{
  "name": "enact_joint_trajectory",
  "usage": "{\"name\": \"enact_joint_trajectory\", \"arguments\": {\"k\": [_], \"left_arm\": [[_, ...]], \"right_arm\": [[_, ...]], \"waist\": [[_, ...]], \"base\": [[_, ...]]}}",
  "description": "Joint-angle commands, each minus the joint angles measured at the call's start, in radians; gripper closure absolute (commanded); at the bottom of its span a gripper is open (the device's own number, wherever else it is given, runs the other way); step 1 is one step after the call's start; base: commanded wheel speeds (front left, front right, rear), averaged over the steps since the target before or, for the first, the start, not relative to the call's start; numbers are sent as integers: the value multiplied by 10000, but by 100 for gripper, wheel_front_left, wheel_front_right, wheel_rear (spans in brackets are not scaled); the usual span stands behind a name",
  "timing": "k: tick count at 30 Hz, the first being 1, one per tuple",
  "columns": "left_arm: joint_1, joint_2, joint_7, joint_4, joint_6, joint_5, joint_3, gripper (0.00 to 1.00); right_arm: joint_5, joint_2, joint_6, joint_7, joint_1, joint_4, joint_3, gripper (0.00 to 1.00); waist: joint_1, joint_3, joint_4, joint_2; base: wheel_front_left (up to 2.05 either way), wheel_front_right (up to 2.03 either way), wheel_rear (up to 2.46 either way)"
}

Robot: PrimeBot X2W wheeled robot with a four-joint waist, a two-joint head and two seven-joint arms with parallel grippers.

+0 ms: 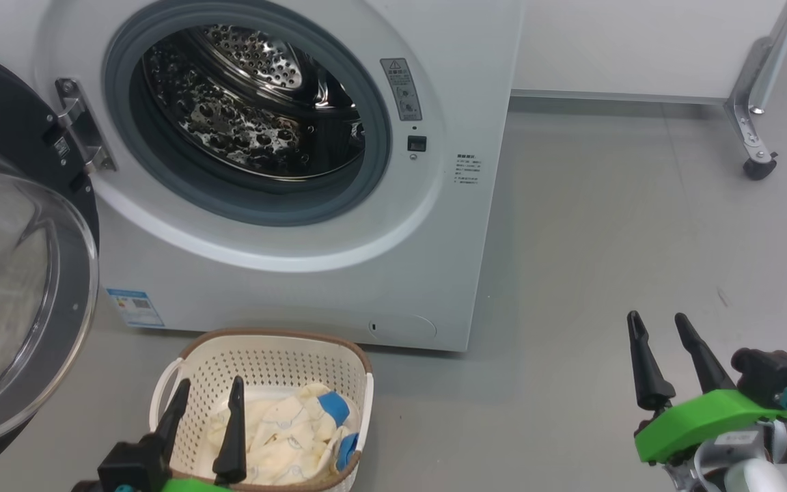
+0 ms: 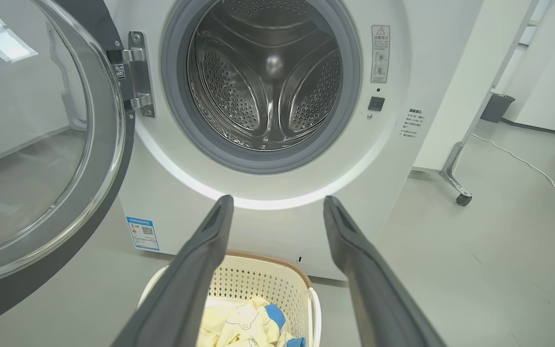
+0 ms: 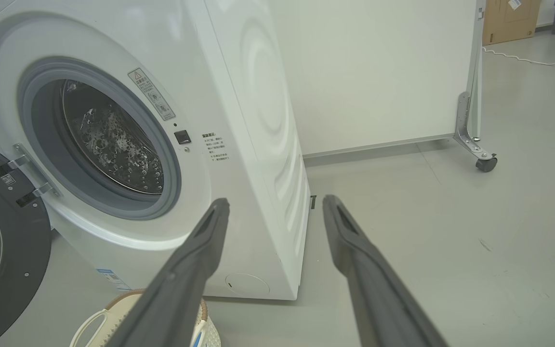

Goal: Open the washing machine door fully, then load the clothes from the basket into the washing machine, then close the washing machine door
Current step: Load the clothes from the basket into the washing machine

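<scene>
Washing machine door stands swung wide on its hinge, out at nine o'clock from the drum mouth, its clear glass bowl bulging inside the black rim. The washing machine shows its perforated steel drum ringed by a grey seal, with a small blue sticker low on the white front at about seven o'clock. At six o'clock from the opening, on the grey floor just before the machine, sits the basket. The clothes lie bundled in its bottom, cream-yellow, with blue cuffs toward the three o'clock side. The left gripper hangs over the basket's near edge, its two dark fingers spread apart and holding nothing; whether the tips touch the fabric I cannot tell. The right gripper hovers well apart at four o'clock from the machine, above the floor, fingers likewise parted and empty. Far off at two o'clock a caster carries a white partition's leg.
</scene>
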Motion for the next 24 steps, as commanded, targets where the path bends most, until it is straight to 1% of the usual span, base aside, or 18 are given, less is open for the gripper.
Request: {"name": "enact_joint_trajectory", "arguments": {"k": [1, 16, 24], "left_arm": [[-564, 59, -142, -249, -50, 115, 327, 0], [-570, 57, -143, -193, -60, 128, 233, 0], [-692, 13, -38, -68, -24, 114, 96, 0]], "right_arm": [[-53, -53, 104, 1, -444, -369, 170, 0], [-58, -47, 104, 7, -432, -393, 197, 0], [-63, -109, 104, 88, -463, -470, 206, 0]], "waist": [[0, 5, 13, 0], [0, 108, -17, 0], [0, 585, -115, 0]], "base": [[0, 0, 0], [0, 0, 0], [0, 0, 0]]}}
